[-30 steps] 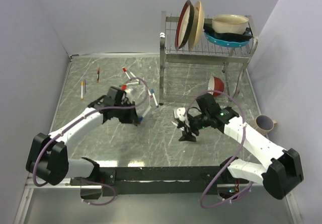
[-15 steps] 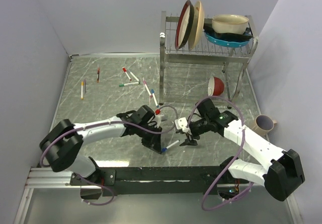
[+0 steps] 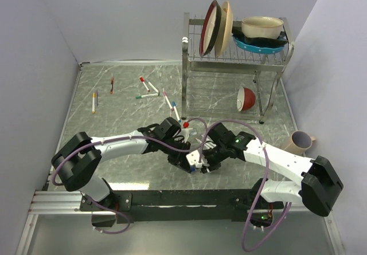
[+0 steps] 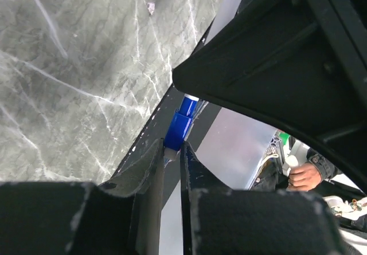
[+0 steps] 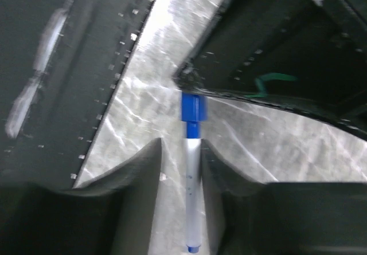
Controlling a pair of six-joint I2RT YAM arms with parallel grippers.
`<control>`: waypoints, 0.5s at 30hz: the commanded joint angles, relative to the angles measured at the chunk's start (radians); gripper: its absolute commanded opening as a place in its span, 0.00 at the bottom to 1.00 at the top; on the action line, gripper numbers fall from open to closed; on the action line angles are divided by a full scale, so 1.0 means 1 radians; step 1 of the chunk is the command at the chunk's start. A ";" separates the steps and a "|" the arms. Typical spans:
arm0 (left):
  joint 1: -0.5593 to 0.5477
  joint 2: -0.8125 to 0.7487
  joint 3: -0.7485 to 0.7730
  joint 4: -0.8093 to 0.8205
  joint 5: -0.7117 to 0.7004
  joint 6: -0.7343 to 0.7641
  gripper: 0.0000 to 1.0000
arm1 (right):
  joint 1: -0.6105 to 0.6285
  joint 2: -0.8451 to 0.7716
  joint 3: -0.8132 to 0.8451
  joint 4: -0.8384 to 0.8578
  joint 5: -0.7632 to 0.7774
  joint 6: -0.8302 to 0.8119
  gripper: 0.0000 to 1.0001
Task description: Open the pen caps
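Blue cap (image 4: 175, 133) pinched in left end effector (image 4: 172, 150), not yet off. Right end effector (image 5: 182, 146) straddled white barrel (image 5: 192, 180); clamp unclear. Other pens (image 3: 150, 94) lay beyond both, seemingly capped.

Bright, even overhead light, soft shadows; right wrist view motion-blurred, left wrist foreground dark.

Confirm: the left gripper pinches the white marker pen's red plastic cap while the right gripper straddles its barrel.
Not red: the left wrist view shows the left gripper pinching a blue plastic cap. The right gripper does straddle the white barrel.
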 commanded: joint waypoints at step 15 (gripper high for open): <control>0.138 -0.445 -0.341 0.524 -0.268 -0.266 0.87 | -0.073 0.006 0.120 0.119 -0.097 0.383 0.00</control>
